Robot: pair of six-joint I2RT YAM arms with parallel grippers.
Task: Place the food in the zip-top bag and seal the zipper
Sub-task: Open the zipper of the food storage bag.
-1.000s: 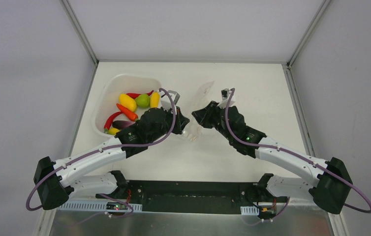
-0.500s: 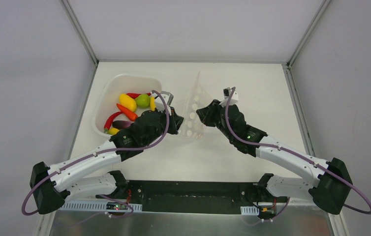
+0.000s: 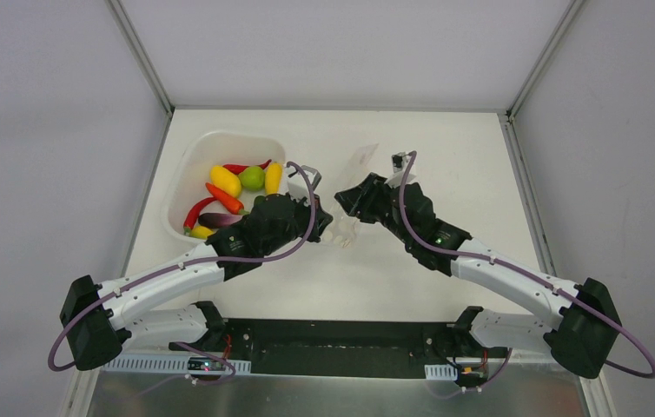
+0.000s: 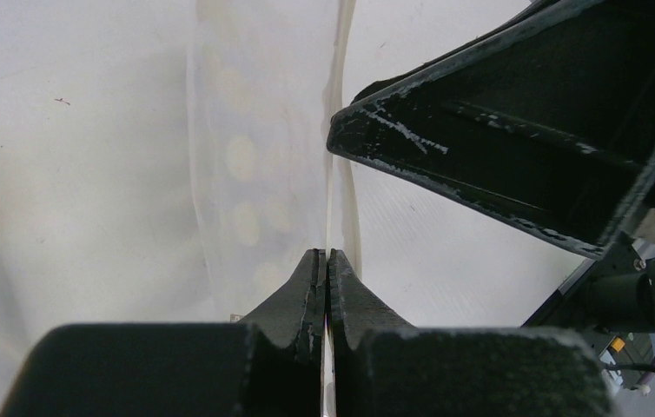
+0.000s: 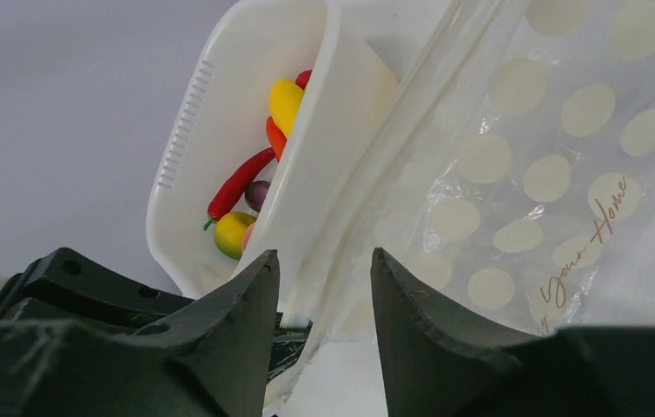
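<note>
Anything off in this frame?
Nothing spilled or damaged. The only oddity is that the zip-top bag stands crumpled on edge, pinched by one edge in the left gripper. The food sits in the white tub.

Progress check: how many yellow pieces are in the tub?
3 yellow pieces in the white tub: one left of the green piece, one right of it, one at the near rim. The left arm may hide more.
</note>
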